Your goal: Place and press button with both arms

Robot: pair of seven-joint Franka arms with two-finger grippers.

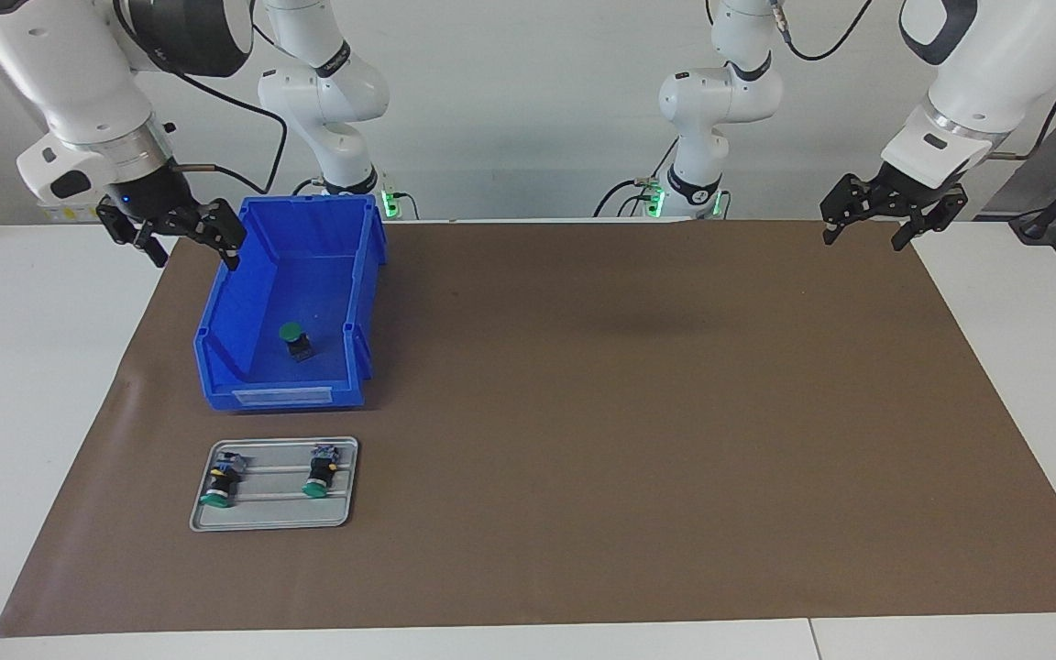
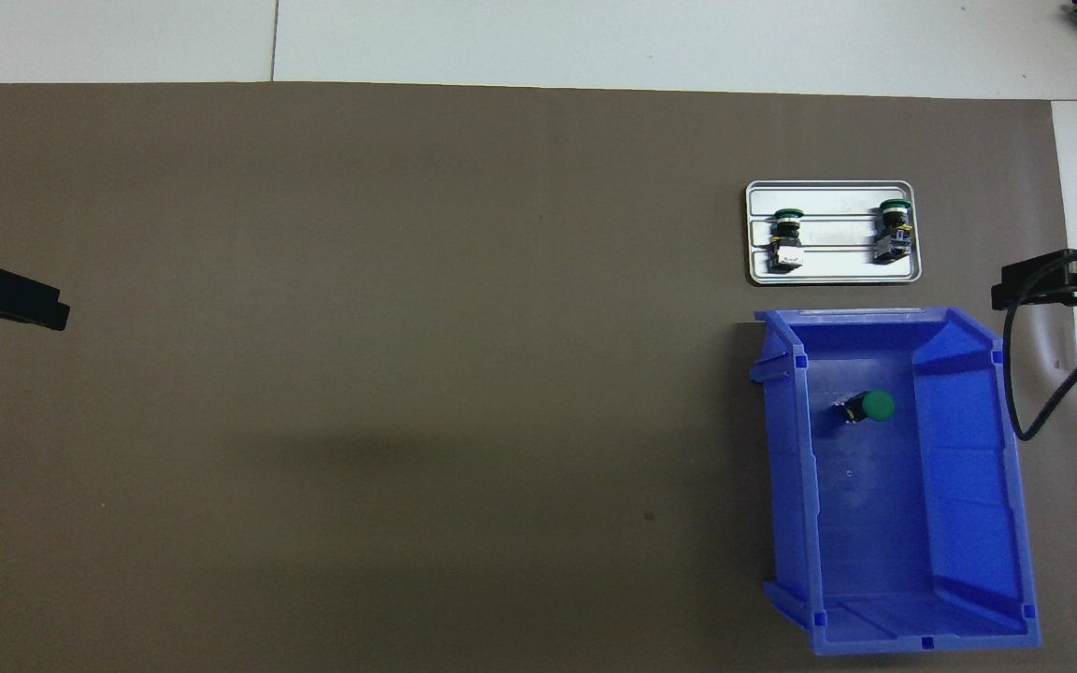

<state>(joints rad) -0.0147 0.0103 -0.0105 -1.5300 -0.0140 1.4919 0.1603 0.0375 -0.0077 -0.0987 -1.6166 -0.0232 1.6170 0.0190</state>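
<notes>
One green-capped button (image 1: 294, 340) stands in the blue bin (image 1: 225, 321); it also shows in the overhead view (image 2: 869, 407). Two more like it lie on the metal tray (image 1: 271, 513), one (image 1: 218, 480) beside the other (image 1: 318, 471). My right gripper (image 1: 193, 249) is open and empty, up in the air at the bin's outer corner; it shows in the overhead view too (image 2: 1015, 285). My left gripper (image 1: 863, 238) is open and empty, in the air over the mat's corner at the left arm's end.
The brown mat (image 1: 629, 412) covers most of the white table. The tray lies farther from the robots than the bin (image 2: 969, 523). A black cable (image 2: 1029, 411) hangs from the right arm beside the bin.
</notes>
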